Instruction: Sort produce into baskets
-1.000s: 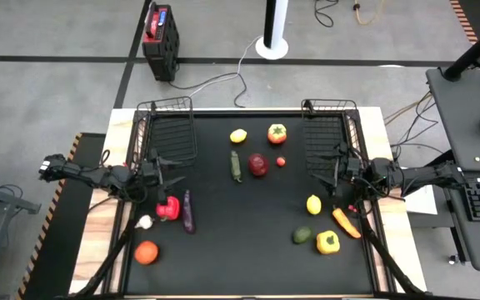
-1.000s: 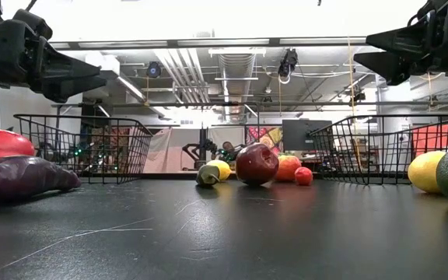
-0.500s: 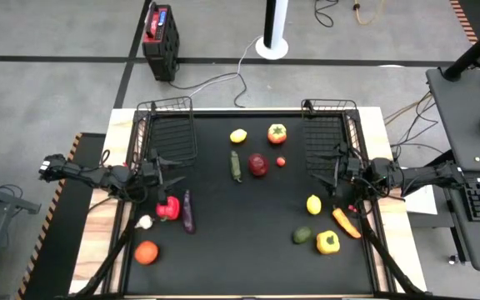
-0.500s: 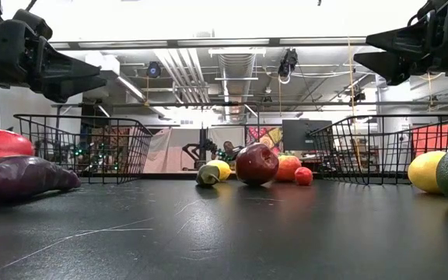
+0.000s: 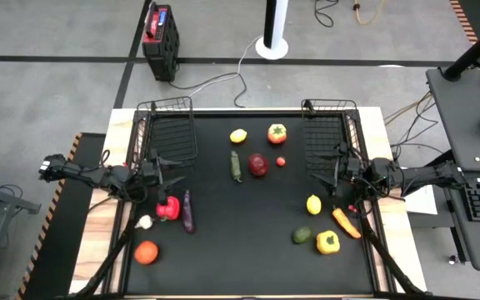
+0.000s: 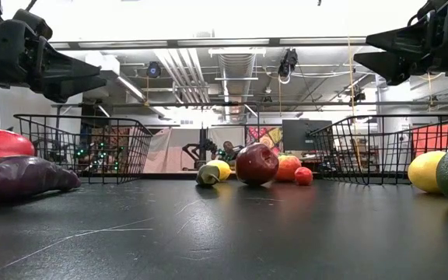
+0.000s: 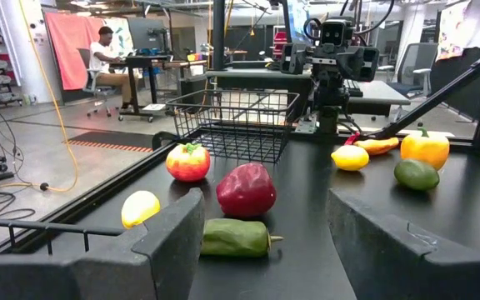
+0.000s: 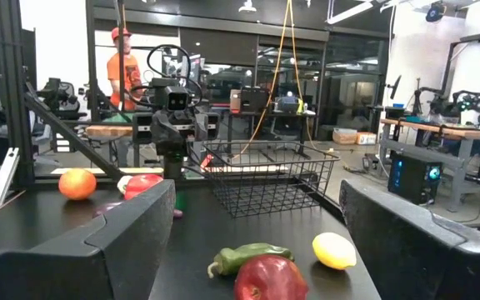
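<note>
Both tools poised and empty, nothing sorted yet.

The left tool hangs above the bench, fingers parted, holding nothing, the red pepper and eggplant just beside it, likely first picks. The right tool mirrors it, spread wider, also empty, a lemon and carrot close by. Each arm's basket lies just beyond its tool, probably for short drops; both look bare.
</note>
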